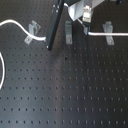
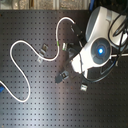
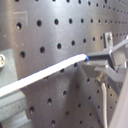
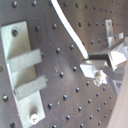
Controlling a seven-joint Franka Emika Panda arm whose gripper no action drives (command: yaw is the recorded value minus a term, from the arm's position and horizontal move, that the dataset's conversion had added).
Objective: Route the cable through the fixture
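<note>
While pinching the white cable (image 3: 45, 76) between nearly closed fingers (image 3: 107, 54) beside the grey clip fixture (image 4: 24, 62), keep it taut, lower it squarely into the clip's slot, avoid twisting.

The cable (image 3: 45, 75) apparently runs on through the gripper (image 3: 97, 59).

A matte black perforated metal breadboard table (image 1: 75, 95), dotted with a regular grid of small holes, is filling one exterior view edge to edge and most of the other and catching soft, diffuse light as a pale sheen across its middle.
</note>
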